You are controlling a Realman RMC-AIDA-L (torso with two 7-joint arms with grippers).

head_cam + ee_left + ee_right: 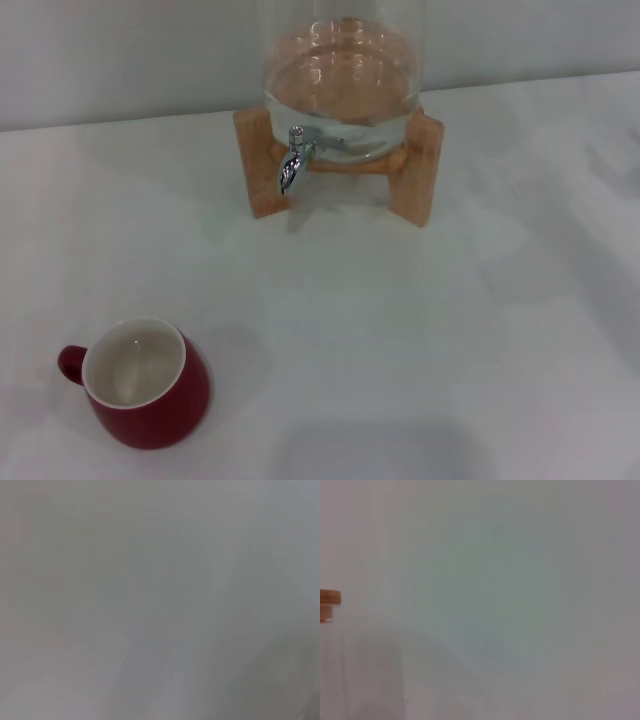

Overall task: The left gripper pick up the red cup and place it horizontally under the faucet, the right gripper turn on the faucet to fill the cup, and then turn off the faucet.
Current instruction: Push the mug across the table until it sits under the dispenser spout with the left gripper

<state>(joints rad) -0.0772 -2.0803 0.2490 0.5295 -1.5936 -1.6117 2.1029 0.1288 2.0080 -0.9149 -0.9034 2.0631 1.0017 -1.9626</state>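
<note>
The red cup (147, 385) is set upright, handle turned left (mouth up), well before the faucet (294, 160); neither gripper is seen.

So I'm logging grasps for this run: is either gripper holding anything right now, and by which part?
Nothing is held. The red cup stands alone on the table, away from the faucet, and neither gripper appears in any view.

Dark-red cup (148, 392) with white inside, chrome faucet (294, 160), light wooden stand (415, 170), white table (420, 340).
</note>
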